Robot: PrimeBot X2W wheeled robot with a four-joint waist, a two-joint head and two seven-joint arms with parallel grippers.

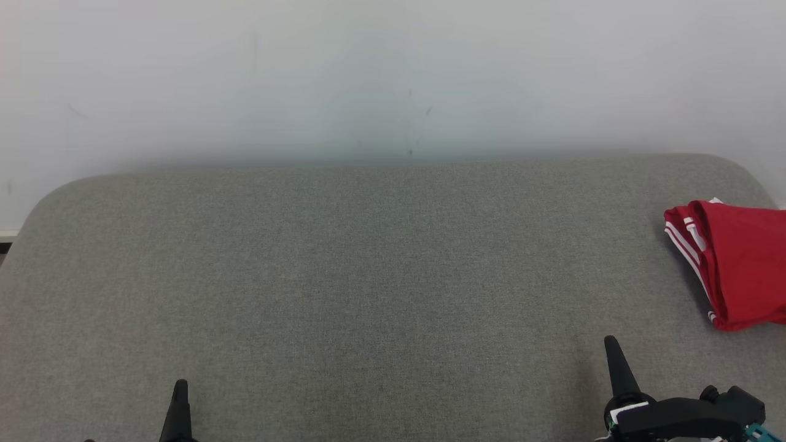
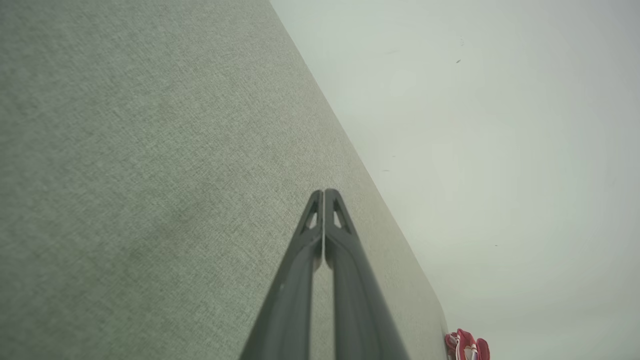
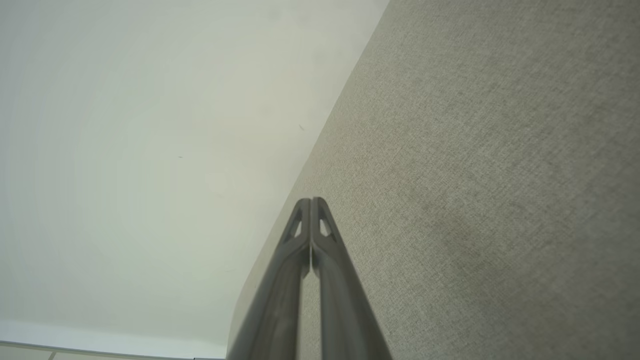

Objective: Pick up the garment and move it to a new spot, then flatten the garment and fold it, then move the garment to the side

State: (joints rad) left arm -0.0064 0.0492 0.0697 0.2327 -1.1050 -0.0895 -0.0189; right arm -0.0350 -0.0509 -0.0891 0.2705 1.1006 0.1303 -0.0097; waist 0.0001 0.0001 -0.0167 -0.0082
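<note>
Both closed on nothing, my right gripper [image 1: 611, 345] is sitting nearer than my left gripper [image 1: 180, 388] to the folded red white-striped garment [image 1: 740, 264], upper right.

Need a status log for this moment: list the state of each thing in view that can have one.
red garment: looks folded into a compact bundle, lying at the right end of the grey fabric surface, held by neither gripper, partly cut off by the head view's edge.
left gripper: shut, empty, above bare fabric.
right gripper: shut, empty, above bare fabric.
</note>
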